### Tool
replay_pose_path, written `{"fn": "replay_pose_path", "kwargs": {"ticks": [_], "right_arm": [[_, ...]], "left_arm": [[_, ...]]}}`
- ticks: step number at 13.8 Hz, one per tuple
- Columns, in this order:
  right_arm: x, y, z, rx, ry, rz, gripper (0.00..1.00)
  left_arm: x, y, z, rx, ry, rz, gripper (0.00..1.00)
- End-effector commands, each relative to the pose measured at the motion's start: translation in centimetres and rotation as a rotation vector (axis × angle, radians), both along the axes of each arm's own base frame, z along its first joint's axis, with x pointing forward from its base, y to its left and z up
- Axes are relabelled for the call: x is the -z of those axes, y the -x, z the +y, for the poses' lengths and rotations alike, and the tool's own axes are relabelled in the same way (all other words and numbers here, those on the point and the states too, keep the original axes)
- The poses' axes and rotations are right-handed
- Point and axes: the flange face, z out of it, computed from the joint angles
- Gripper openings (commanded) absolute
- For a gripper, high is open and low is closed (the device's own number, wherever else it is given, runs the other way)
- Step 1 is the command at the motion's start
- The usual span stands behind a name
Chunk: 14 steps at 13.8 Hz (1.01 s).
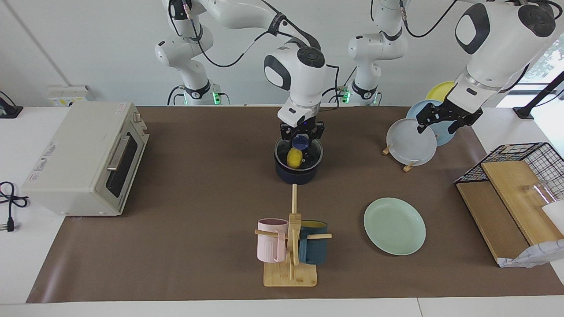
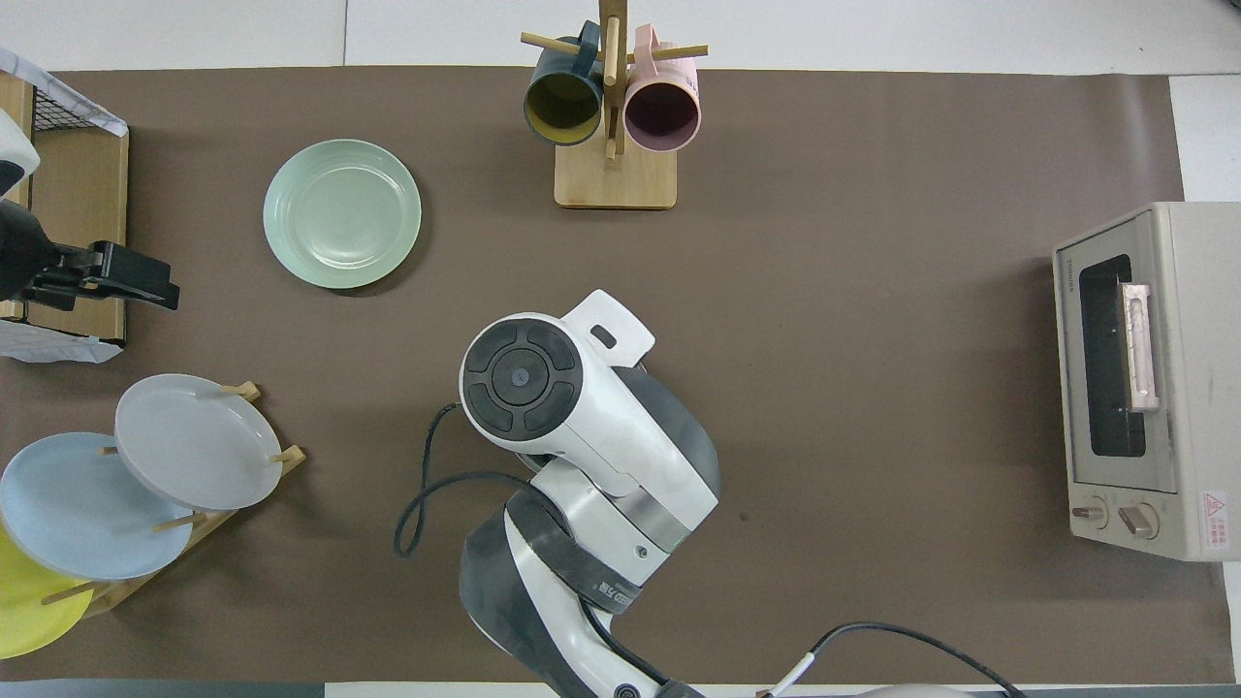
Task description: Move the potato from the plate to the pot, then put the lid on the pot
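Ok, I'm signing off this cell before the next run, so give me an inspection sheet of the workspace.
Surface: brown mat, nothing spilled.
Job's things: potato in pot; lid at pot's rim; plate bare.
Clutter: mug stand, plate rack, wire basket.
Grippers: right gripper grips lid's knob; left gripper open, waiting over plate rack.
Cables: loose cord beside toaster oven.
Surroundings: nothing seen.

A toaster oven (image 1: 86,158) sits at the right arm's end of the table. A mug stand (image 1: 291,246) holds a pink mug (image 1: 270,240) and a teal mug (image 1: 313,242). Racked plates (image 1: 412,141) and a wire basket (image 1: 517,198) stand at the left arm's end.
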Motion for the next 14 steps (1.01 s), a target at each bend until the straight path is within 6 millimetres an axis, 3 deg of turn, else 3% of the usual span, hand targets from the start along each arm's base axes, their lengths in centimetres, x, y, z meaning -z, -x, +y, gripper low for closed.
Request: {"fn": "replay_pose_path", "kwargs": {"ticks": [1, 4, 6, 11, 14], "right_arm": [[-0.1, 0.2, -0.4, 0.022, -0.012, 0.001, 0.0], [0.5, 0.6, -0.8, 0.014, -0.004, 0.01, 0.0], [0.9, 0.7, -0.8, 0.01, 0.0, 0.012, 0.0], [1.1, 0.5, -0.6, 0.013, -0.027, -0.013, 0.0], [1.5, 0.7, -0.4, 0.01, -0.023, -0.01, 0.0]], "left_arm": [[-2.8, 0.6, 0.5, 0.006, -0.032, -0.032, 1.0], [-3.5, 1.9, 0.8, 0.005, -0.051, -0.044, 1.0], [-2.6, 2.8, 0.8, -0.005, -0.051, -0.024, 1.0], [-3.9, 2.3, 0.2, 0.013, -0.045, -0.047, 1.0], [-3.2, 2.7, 0.2, 0.015, -0.046, -0.001, 1.0]]}}
